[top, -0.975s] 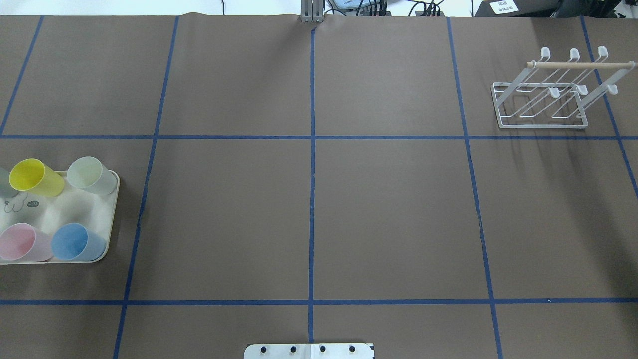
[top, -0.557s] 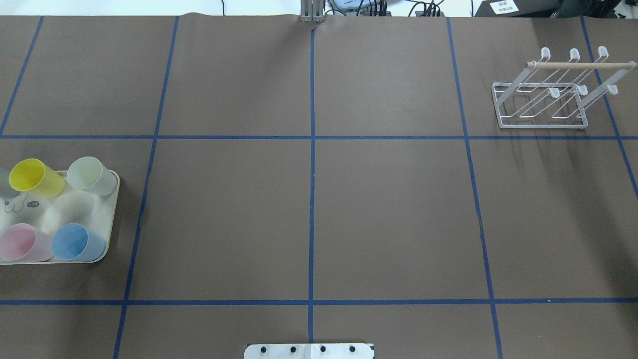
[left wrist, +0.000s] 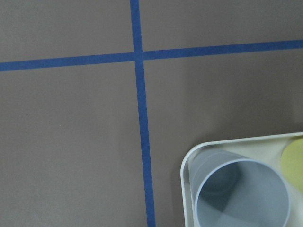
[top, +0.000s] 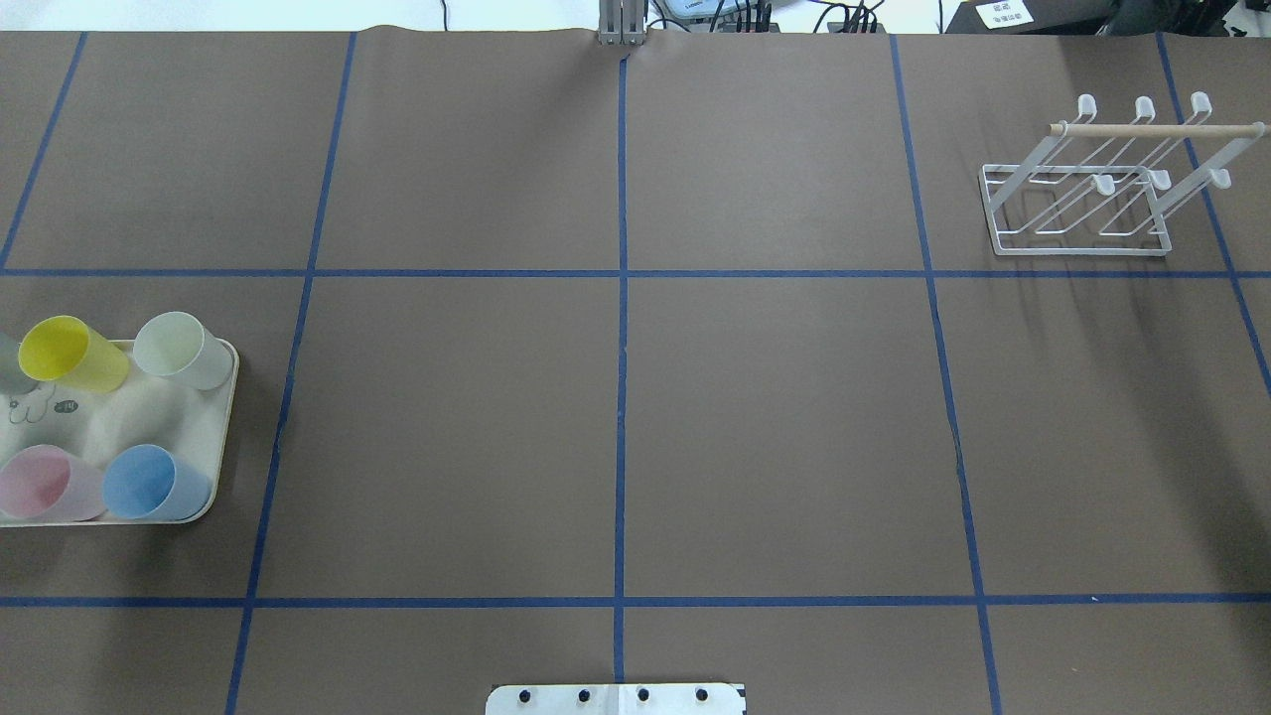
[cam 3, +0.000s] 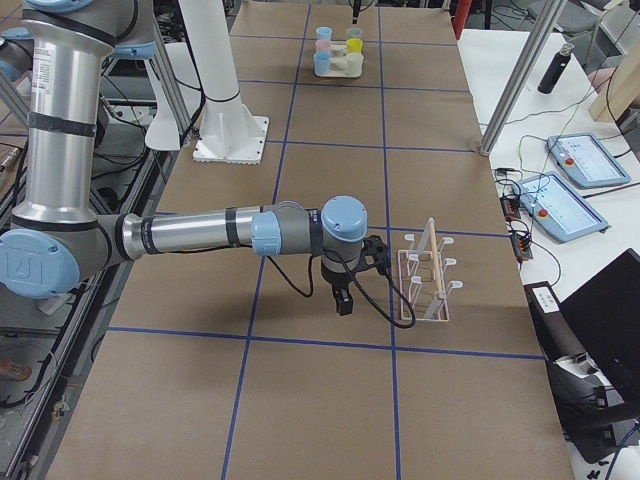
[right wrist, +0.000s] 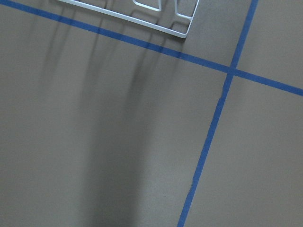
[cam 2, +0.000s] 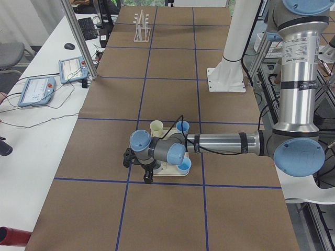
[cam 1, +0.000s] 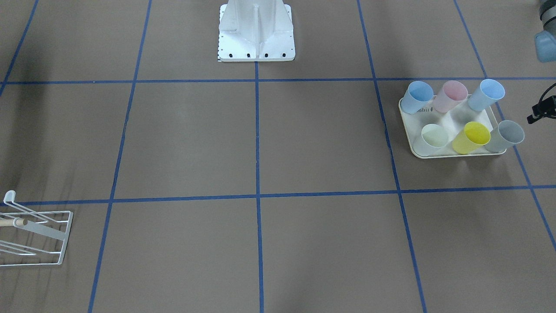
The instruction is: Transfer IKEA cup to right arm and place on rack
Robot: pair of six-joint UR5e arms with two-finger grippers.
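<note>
Several pastel IKEA cups stand open end up on a cream tray (cam 1: 454,116) at the table's left end: blue (top: 154,482), pink (top: 45,482), yellow (top: 70,353) and pale green (top: 184,348) among them. My left wrist view looks straight down on a grey cup (left wrist: 241,196) in the tray's corner. The left gripper (cam 2: 147,175) hangs over the tray's outer end; it is open. The white wire rack (top: 1082,189) with its wooden dowel stands at the far right. The right gripper (cam 3: 340,300) hovers just beside the rack (cam 3: 425,270); it is open too.
The robot's white base plate (top: 616,698) sits at the near middle edge. Blue tape lines divide the brown table (top: 775,427) into squares. Teach pendants and cables lie on the white side bench (cam 3: 575,180) beyond the far edge.
</note>
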